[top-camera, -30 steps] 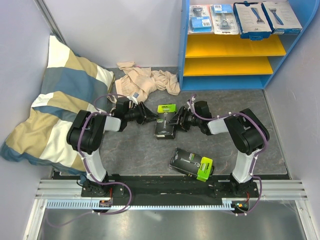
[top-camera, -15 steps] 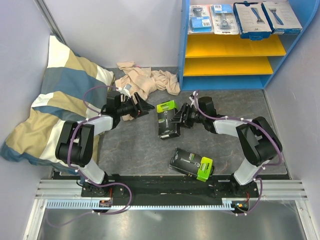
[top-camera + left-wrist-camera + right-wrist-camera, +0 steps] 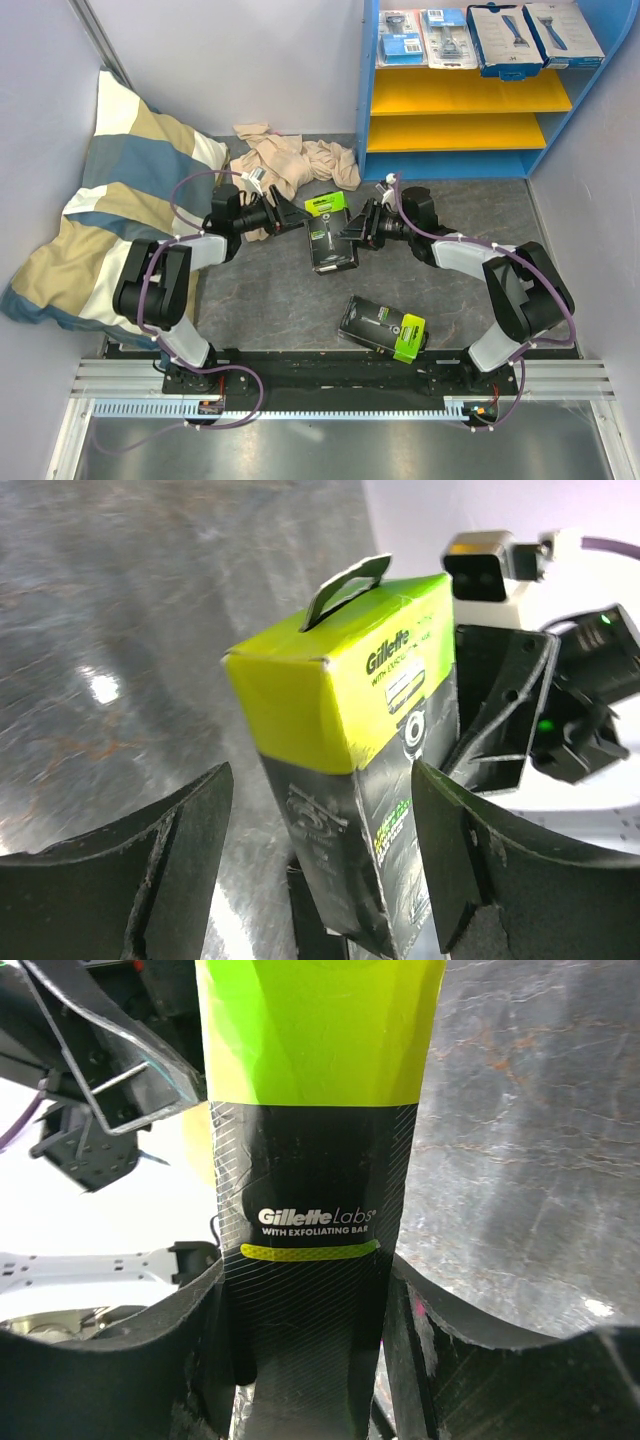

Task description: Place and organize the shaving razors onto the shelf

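Two black razor boxes with lime-green ends were off the shelf (image 3: 372,100), both over the dark tabletop (image 3: 260,300). The held box (image 3: 331,243) was clamped between the right fingers (image 3: 480,1380), which pressed on its two long sides at the black half. Its lime end pointed away from those fingers, and white lettering on its black face read "Gillette Labs". Whether it touched the tabletop could not be told.

The left fingers (image 3: 130,880) stood wide apart and gripped nothing. They faced the right fingers, and the held box's lime end sat just ahead of their tips, with open space showing beside it in the left wrist view.

The second box (image 3: 382,327) lay flat on the near side of the right fingers, toward the arm bases and well apart from both pairs of fingers.

Far beyond the right fingers, four packs lay side by side on the shelf's top board: two clear blister packs on blue cards (image 3: 402,40) (image 3: 446,38) and two white-blue boxes (image 3: 505,38) (image 3: 562,33). Two yellow boards (image 3: 460,92) sat below them.

A crumpled beige cloth (image 3: 290,165) lay just beyond the left fingers. A striped pillow (image 3: 110,190) rested on their outer side.
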{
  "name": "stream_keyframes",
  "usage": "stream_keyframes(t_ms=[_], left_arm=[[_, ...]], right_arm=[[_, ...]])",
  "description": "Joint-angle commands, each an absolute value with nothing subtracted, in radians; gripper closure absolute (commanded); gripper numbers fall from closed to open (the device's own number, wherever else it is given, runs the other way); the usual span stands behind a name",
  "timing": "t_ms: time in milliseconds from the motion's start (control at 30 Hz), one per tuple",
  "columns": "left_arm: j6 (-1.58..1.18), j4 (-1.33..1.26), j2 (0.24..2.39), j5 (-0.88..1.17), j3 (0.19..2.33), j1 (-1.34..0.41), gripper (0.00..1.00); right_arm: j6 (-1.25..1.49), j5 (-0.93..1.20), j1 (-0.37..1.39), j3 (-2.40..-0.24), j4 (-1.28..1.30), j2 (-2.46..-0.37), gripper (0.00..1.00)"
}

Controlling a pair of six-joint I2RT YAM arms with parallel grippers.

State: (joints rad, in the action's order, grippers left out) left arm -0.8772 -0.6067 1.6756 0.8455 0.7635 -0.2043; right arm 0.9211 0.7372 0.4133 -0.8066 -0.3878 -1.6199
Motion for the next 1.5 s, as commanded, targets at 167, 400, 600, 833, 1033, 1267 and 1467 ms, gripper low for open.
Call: stream_keyframes(t_ms=[167,400,600,833,1033,1267,1467], left_arm=[[-0.934,-0.741,1.741,0.949,0.772,-0.242,0.22],[-0.982,-0.837,1.767,1.005,0.772,-0.282,0.32],[-1.127,-1.072,1.813,1.032,0.750,-0.287,0.63],[-1.317,-1.316,1.878,1.003,0.772,-0.285,0.73],[-1.434,-1.428,1.888,0.917,0.795,-0.285,0.77],[-1.376,-1.290,1.766,0.755,0.752,-0.287,0.82],[-1.348,-1.156,1.658,0.608,0.736,-0.290,0.85]], right_arm=[[0.980,0.834,0.436,-0.857,-0.569,-1.569,0.56],[0.979,0.856,0.462,-0.882,-0.565,-1.603,0.55],[0.928,0.773,0.465,-0.884,-0.473,-1.606,0.46],[0.931,0.600,0.462,-0.851,-0.403,-1.533,0.23],[0.925,0.473,0.460,-0.801,-0.350,-1.408,0.07],[0.876,0.302,0.457,-0.764,-0.193,-1.249,0.02],[0.910,0.204,0.451,-0.684,-0.184,-1.092,0.02]])
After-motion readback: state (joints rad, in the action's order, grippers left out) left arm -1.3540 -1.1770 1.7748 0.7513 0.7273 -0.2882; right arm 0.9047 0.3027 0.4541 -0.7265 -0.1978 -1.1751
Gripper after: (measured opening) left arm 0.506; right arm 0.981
